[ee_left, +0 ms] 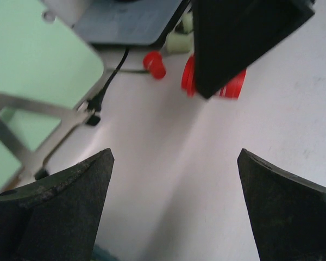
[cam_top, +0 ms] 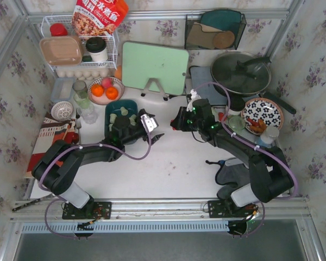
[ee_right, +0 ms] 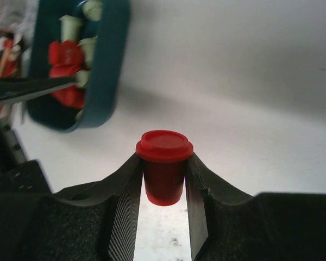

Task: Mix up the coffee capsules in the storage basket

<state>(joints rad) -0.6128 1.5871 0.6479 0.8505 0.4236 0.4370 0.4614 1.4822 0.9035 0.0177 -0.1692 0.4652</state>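
Cannot see the near end of the shallow dark teal plastic storage basket [cam_top: 131, 104] from above, buried under the left arm [cam_top: 98, 152]. Cannot count its red and pale green tapered coffee capsules [ee_right: 65, 54], blurred in the right wrist view. Can see from above only a bit of the bright red lidded capsule [ee_right: 164, 145] pinched in the right claw [ee_right: 164, 174]. Cannot name a small blurred red blob [ee_left: 155, 64] in the left wrist view.

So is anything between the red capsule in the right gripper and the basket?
Yes. The open left gripper sits at the basket's right edge, between it and the capsule in the right gripper, and its arm crosses over part of the basket.
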